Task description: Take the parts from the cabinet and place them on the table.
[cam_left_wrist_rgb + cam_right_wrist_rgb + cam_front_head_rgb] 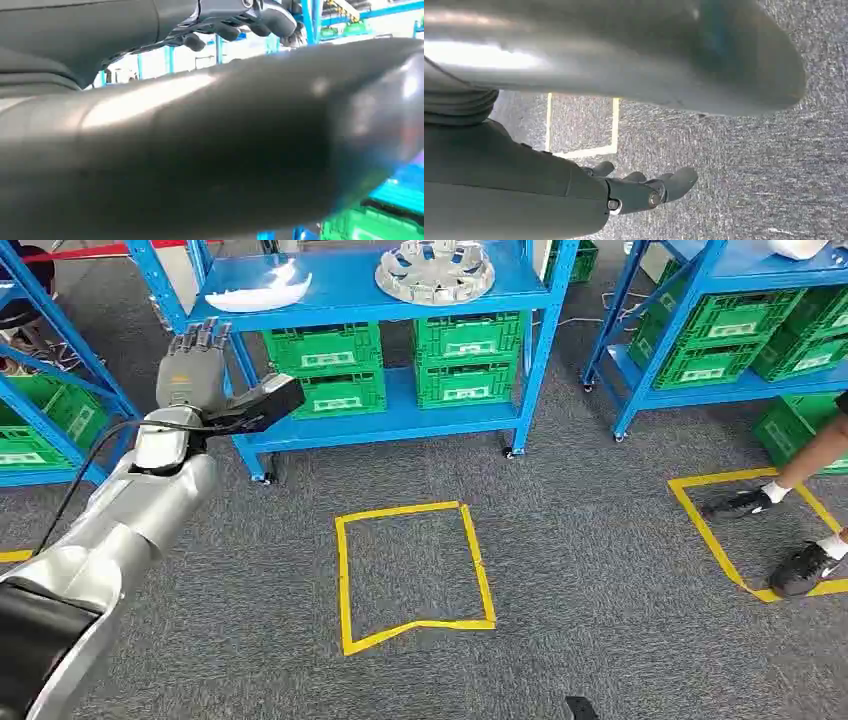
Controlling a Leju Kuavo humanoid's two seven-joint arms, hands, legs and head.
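From the head view, the left hand (190, 365) is raised in front of the blue shelf rack (370, 285), its fingers straight, apart and holding nothing, just below the rack's top shelf. On that shelf lie a white curved part (262, 290), nearest the hand, and a round silver wheel cover (435, 270) further along. Green crates (400, 365) stand in two rows on the rack's lower shelf. On the grey carpet in front of the rack is a yellow tape square (415, 575). Off to the side of the rack, a person's legs and black shoes (775, 535) stand on a second tape square.

The left wrist view is mostly taken up by the blurred grey thumb; beyond it the left hand's dark fingers (225, 30) are spread, with blue rack posts and a green crate (375, 225) behind them.

The right wrist view looks down at the carpet: the right hand (644, 187) hangs with its fingers loosely extended and nothing in them, near a corner of yellow tape (584, 135).
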